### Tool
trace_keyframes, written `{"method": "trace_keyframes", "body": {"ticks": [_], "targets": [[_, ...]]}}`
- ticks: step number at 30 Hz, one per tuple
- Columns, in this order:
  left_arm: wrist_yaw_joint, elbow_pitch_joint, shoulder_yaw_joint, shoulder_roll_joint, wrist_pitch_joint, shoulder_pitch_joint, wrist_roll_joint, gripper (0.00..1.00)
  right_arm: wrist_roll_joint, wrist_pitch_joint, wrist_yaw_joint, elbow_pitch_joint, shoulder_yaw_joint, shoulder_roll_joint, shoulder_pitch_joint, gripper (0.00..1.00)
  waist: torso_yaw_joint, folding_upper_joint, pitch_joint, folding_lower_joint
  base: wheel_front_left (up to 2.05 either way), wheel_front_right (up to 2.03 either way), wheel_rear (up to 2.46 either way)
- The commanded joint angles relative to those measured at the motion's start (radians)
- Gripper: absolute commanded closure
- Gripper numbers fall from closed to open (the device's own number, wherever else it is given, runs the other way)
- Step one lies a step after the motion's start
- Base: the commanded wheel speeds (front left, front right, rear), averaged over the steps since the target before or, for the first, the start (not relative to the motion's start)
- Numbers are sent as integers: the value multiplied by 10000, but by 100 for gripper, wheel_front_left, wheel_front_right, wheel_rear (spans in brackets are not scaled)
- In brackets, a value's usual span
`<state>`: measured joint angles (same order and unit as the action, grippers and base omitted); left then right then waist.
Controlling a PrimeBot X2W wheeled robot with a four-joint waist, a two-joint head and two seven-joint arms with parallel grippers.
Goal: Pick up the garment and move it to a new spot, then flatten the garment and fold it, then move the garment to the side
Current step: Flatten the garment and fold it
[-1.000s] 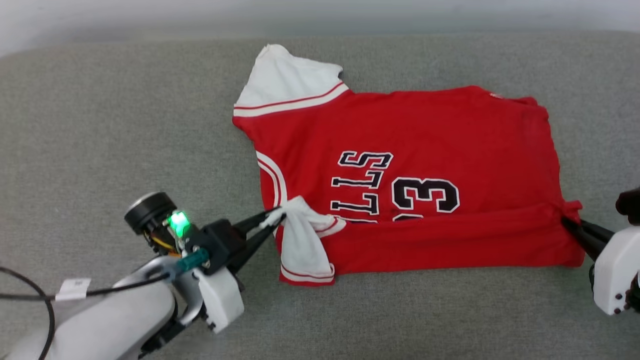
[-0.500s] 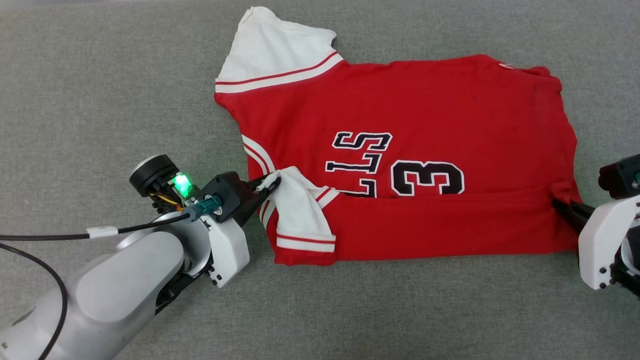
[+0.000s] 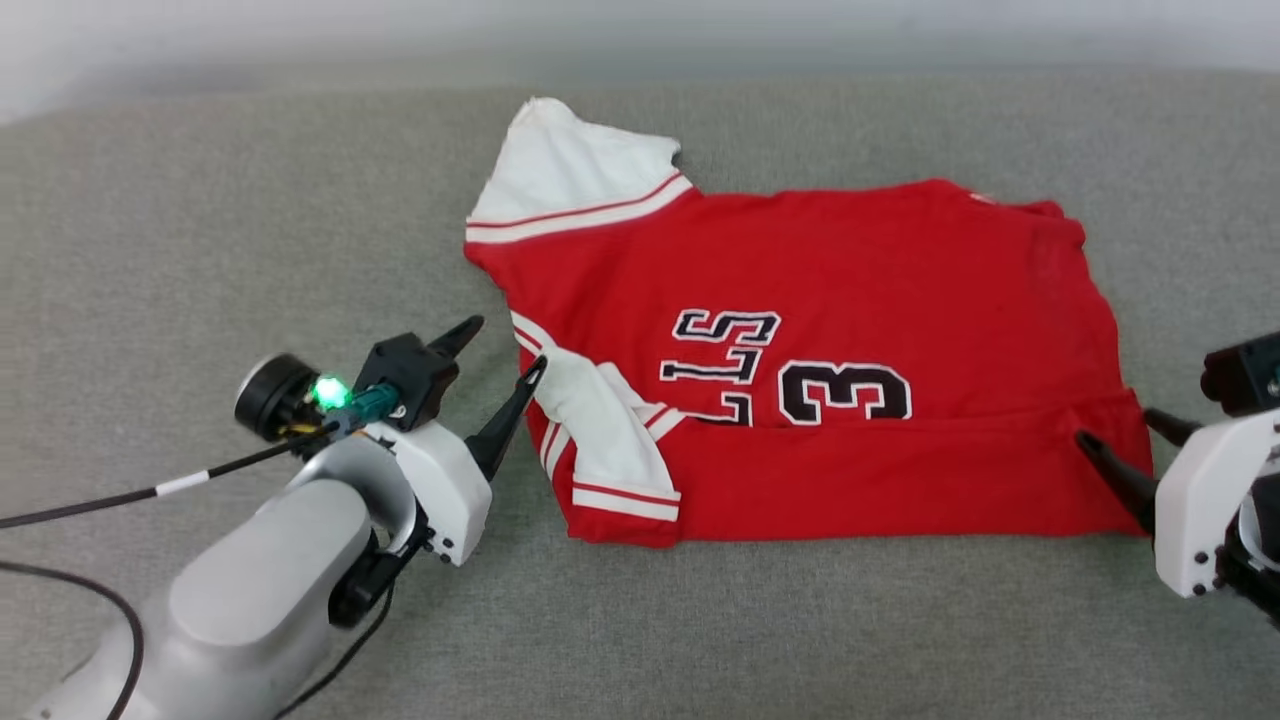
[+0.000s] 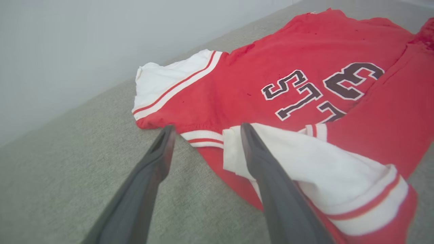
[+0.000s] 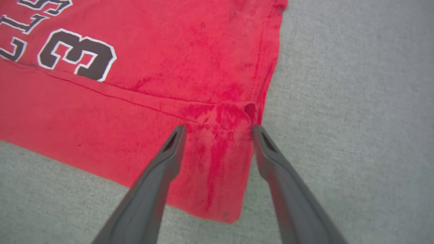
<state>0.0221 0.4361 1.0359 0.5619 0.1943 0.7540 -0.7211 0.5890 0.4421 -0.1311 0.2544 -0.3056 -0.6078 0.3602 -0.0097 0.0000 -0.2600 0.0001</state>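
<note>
**Operator:** What am I working on, and where does it end?

**Spotter:** You have a grey woven fabric surface (image 3: 200,230) under everything. Its far edge meets a pale plain wall (image 3: 300,30) across the top of your head view. The sides and near edge run out of the picture.

**Operator:** And the garment?

**Spotter:** Your red mesh sports jersey with white short sleeves and black white-outlined lettering (image 3: 800,360) lies flat in the middle, collar end to your left. Its near strip is folded up over the bottom of the letters and the 3. The far white sleeve (image 3: 570,170) points toward the wall. The near white sleeve (image 3: 610,440) lies across the fold.

**Operator:** The claws?

**Spotter:** Your left gripper (image 3: 508,342) is spread wide and holds nothing. One finger lies at the near sleeve's edge and the other over bare grey; I cannot tell whether it touches. Your right gripper (image 3: 1115,425) is also spread wide and empty. It straddles the puckered corner of the fold at the jersey's right edge.

**Operator:** Room to move?

**Spotter:** You have broad bare grey to the left and along the near side. There is a narrower band on the right, and only a slim strip between the far sleeve and the wall. A thin black cable (image 3: 100,500) trails from your left wrist over the near left ground
</note>
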Motion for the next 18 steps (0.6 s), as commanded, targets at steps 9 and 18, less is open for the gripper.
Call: {"method": "trace_keyframes", "body": {"ticks": [9,18], "targets": [[1661,-1641,-976,375,-297,-1958,-1662,0,-562,742,8,-267,1810,934,-1599,0,263,0,1343,-1,0,0,0],[3263,-4190,-926,1053,-1724,-3784,-2763,0,-1615,2006,6,-1818,3803,2467,-2847,0,203,0,1287,-1,0,0,0]]}}
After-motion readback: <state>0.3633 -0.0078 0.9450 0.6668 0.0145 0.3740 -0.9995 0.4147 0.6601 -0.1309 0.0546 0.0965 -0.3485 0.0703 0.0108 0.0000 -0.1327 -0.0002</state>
